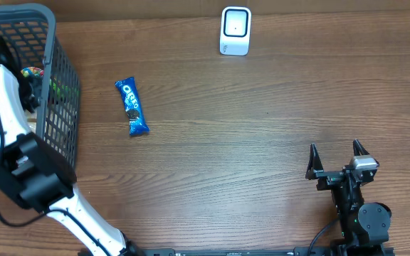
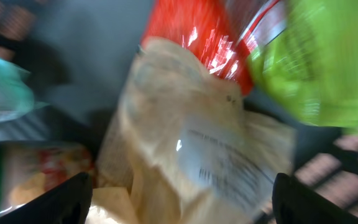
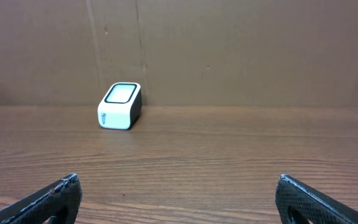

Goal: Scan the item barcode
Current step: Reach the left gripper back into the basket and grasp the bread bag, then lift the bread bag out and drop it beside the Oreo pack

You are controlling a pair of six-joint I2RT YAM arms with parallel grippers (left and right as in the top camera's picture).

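My left gripper (image 2: 182,205) hangs jaws wide over a tan packet (image 2: 185,143) in the basket (image 1: 62,92); right gripper (image 3: 179,199) wide open too, facing the scanner (image 3: 120,106).

Ahead of the right claw (image 3: 178,182), the table (image 3: 229,149) is showing matt brown wood grain, and the scanner (image 3: 120,106) is gleaming as smooth white plastic. Under the left claw (image 2: 183,179), a tan packet (image 2: 185,124) is shining as crinkled film, with a glossy red wrapper (image 2: 194,37) and a green wrapper (image 2: 316,62) glinting beyond it. The right claw's fingers (image 3: 306,200) are looking matt black and finely textured.
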